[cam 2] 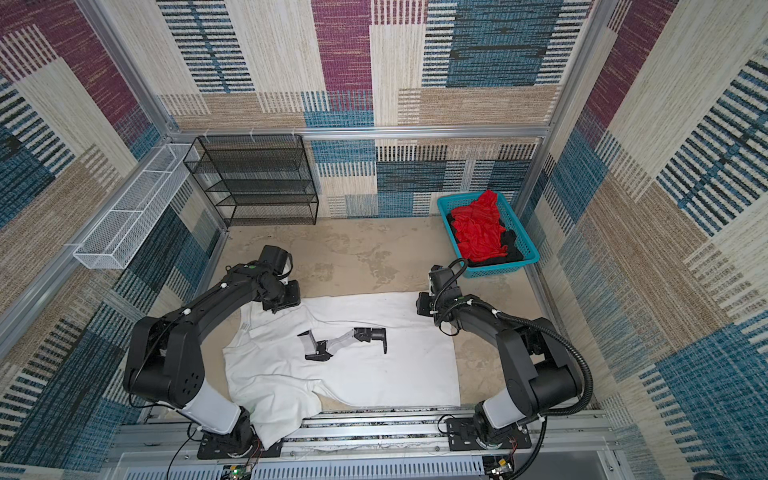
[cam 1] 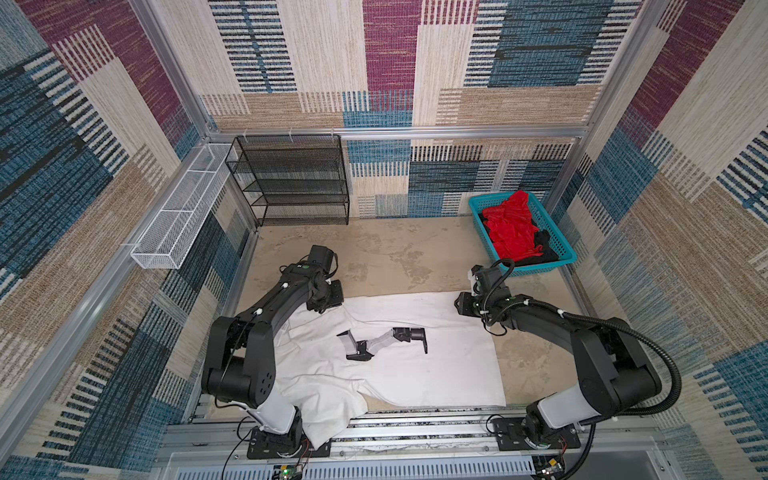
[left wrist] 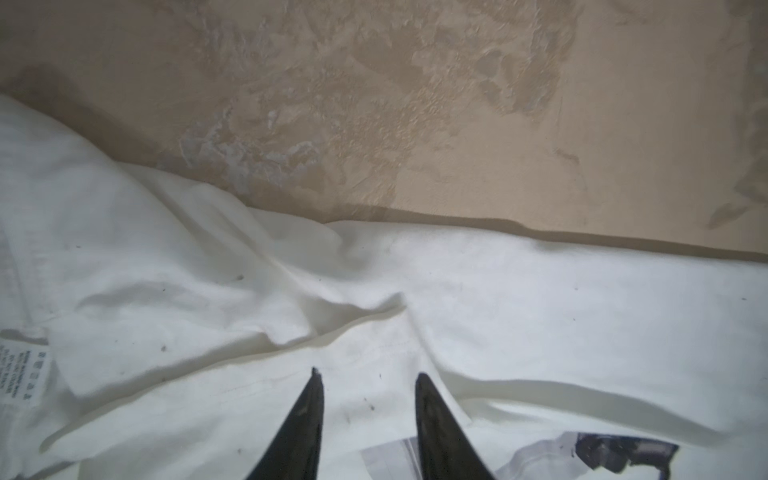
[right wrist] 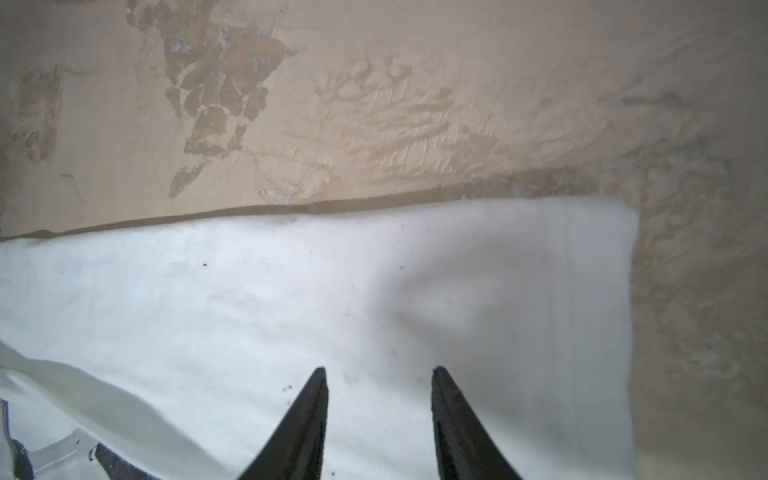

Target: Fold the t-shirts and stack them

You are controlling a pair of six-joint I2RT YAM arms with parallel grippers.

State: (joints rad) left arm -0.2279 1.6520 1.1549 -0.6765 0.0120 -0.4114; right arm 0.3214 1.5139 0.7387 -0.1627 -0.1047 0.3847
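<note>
A large white t-shirt (cam 1: 436, 365) (cam 2: 395, 374) lies spread on the table with its black-and-grey robot-arm print (cam 1: 386, 343) facing up. Its left part is rumpled, and a flap hangs over the front rail. My left gripper (cam 1: 326, 305) (left wrist: 368, 374) hovers open over the shirt's far left part, near a folded-over crease, with nothing between the fingers. My right gripper (cam 1: 461, 305) (right wrist: 379, 370) is open over the shirt's far right corner (right wrist: 602, 232), also holding nothing. The red t-shirt (cam 1: 513, 228) lies crumpled on top of the black t-shirt (cam 1: 542, 245) in the basket.
The turquoise lattice basket (cam 1: 540, 268) stands at the back right. A black mesh shelf (cam 1: 291, 183) is against the back wall, and a white wire tray (cam 1: 183, 216) hangs on the left wall. Bare tan tabletop (cam 1: 374, 257) lies beyond the shirt. A care label (left wrist: 25, 374) shows near the collar.
</note>
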